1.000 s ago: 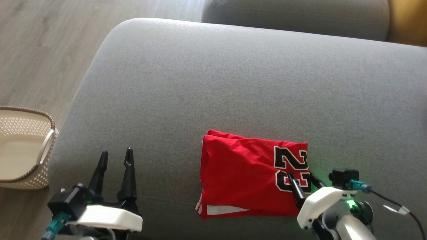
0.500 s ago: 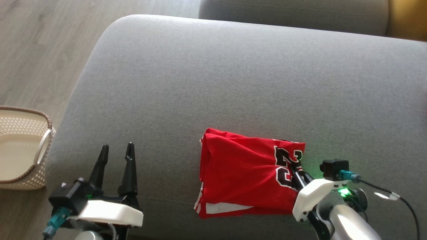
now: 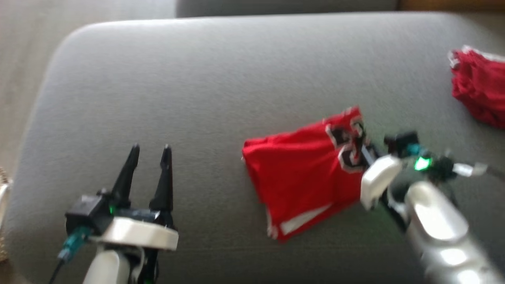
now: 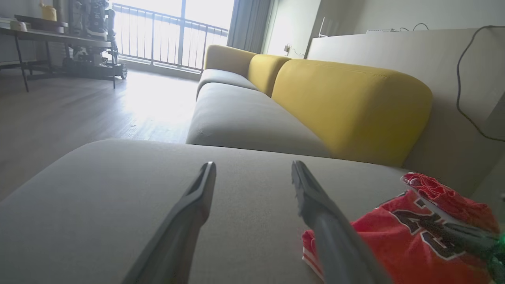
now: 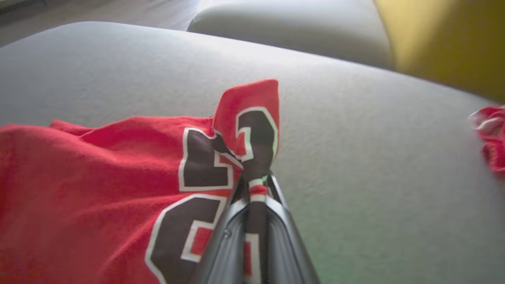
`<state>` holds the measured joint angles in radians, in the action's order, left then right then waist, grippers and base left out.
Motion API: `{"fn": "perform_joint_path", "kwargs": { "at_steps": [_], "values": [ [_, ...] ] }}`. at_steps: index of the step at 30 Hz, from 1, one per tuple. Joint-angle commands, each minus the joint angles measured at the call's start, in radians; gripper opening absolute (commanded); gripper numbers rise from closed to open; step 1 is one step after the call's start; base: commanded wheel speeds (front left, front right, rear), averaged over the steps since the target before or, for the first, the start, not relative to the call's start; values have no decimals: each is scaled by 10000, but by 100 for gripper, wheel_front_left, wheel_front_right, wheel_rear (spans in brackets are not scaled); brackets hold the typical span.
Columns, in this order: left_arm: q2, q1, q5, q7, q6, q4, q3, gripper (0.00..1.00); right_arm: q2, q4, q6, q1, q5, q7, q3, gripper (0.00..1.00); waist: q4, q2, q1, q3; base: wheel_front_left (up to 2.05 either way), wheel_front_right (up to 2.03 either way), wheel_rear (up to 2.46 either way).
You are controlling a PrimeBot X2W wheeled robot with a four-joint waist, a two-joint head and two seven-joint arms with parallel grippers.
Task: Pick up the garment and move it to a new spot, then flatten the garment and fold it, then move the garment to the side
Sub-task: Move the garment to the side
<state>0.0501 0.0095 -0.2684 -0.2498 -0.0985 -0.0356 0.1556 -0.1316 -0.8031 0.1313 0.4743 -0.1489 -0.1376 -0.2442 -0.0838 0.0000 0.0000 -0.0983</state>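
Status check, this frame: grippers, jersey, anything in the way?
Right gripper shut on jersey corner. Left gripper open, empty, above cushion. Another red garment far right, apart from jersey.

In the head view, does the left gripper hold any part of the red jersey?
No, the left gripper stands open over the grey cushion, and the red jersey lies apart to its right.

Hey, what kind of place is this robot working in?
Most likely a home living room: a grey sofa with yellow back cushions, a wood floor, and a sunlit balcony door with railings.
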Motion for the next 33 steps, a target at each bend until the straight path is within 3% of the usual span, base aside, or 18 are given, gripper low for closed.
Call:
{"fn": "perform_joint_path", "kwargs": {
  "at_steps": [1,8,17,23,33],
  "values": [
    [1,-761,144,-120,-48,397,-202,100,-213,498,-6,731,50,52,-272,0,772,0,0,-787,0,0,0],
    [135,-2329,858,-120,-260,381,388,100,-1035,1382,-6,2661,-237,338,-1630,0,2440,0,0,-2559,0,0,0],
    [1338,-4357,1211,-120,-318,120,1295,100,-1422,1159,-6,5179,-1162,-249,-2809,0,4398,0,0,-4417,0,0,0],
    [2028,-5185,1113,-111,-320,-35,1530,100,-1512,515,-6,6369,-1681,-813,-2929,0,5175,0,0,-5075,0,0,0],
    [2592,-5643,1024,292,-311,364,1592,100,-2169,-152,-6,7351,-1903,-1204,-2523,0,5700,0,0,-5759,0,0,0]
  ]
}}
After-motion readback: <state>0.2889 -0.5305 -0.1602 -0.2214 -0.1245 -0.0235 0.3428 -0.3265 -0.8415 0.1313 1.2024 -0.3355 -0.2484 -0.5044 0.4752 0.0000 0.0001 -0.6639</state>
